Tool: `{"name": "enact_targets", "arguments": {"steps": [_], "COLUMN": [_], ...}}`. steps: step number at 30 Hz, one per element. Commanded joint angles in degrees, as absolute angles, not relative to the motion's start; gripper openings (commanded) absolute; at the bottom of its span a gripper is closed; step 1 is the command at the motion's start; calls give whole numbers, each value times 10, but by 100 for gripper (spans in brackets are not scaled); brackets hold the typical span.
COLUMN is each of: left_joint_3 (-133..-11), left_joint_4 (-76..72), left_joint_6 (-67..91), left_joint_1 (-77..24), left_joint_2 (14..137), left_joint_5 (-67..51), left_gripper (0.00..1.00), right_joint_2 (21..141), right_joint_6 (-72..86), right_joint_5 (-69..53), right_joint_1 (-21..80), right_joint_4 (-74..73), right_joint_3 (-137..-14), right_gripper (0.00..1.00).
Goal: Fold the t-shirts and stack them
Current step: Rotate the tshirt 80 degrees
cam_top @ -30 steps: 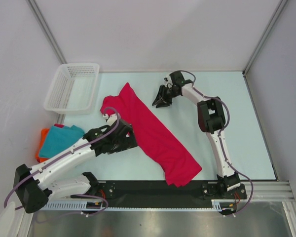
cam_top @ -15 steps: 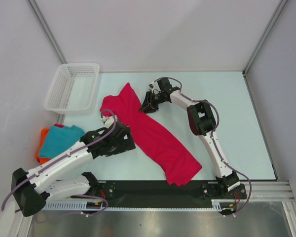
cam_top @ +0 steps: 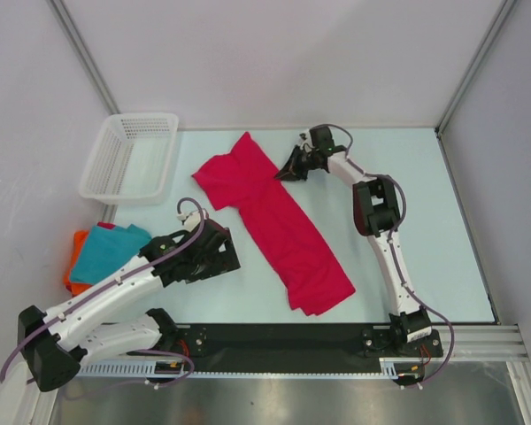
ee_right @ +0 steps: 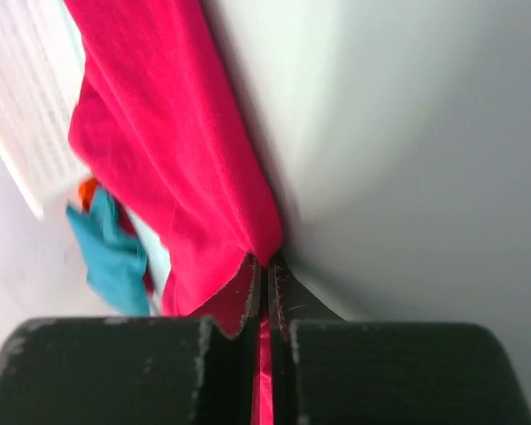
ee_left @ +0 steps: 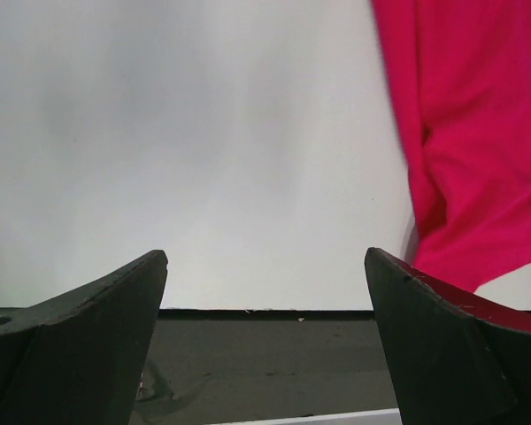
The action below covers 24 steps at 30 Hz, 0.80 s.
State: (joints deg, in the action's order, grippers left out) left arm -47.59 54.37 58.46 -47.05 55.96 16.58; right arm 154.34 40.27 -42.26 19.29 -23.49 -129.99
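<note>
The big crimson-pink cloth t-shirt [cam_top: 279, 221] lies in a long slanted strip in the middle of the pale bench [cam_top: 425, 204]. The right pincer [ee_right: 265, 264] pinches its far edge tight. The left pincer [ee_left: 265, 255] is wide apart with nothing in it, just beside the shirt. A teal t-shirt [cam_top: 111, 248] lies on an orange t-shirt [cam_top: 73, 270] at the left, near a white plastic mesh basket [cam_top: 133, 159].

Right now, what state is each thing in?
crimson-pink t-shirt, lying as a long strip, far edge pinched
orange t-shirt, mostly covered by the teal t-shirt
teal t-shirt, bunched on top
basket, upright, empty
left tool, open, holding nothing
right tool, shut on crimson-pink t-shirt
</note>
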Motion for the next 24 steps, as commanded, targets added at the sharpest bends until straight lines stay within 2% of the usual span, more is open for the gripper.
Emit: {"name": "enact_targets", "arguments": {"steps": [1, 8, 10, 15, 21, 24], "left_joint_3": [-476, -478, -479, -468, -438, -420], "left_joint_4": [550, 534, 530, 515, 446, 406], "left_joint_6": [594, 583, 580, 575, 544, 532], "left_joint_1": [-467, -462, -462, -462, -462, -462], "left_joint_2": [543, 559, 563, 566, 571, 584], "left_joint_5": [178, 171, 170, 161, 118, 88], "left_gripper": [100, 99, 99, 100, 100, 100], "right_joint_2": [1516, 1535, 1543, 1536, 1490, 1466], "right_joint_6": [379, 360, 353, 342, 309, 298], "right_joint_5": [-293, -308, -326, -338, -267, -251], "right_joint_1": [123, 104, 106, 103, 59, 38], "right_joint_4": [-264, -293, -306, -315, -356, -372], "right_joint_3": [-1324, -1336, -1351, -1360, -1399, -1404], "right_gripper": [0, 0, 4, 7, 11, 17]}}
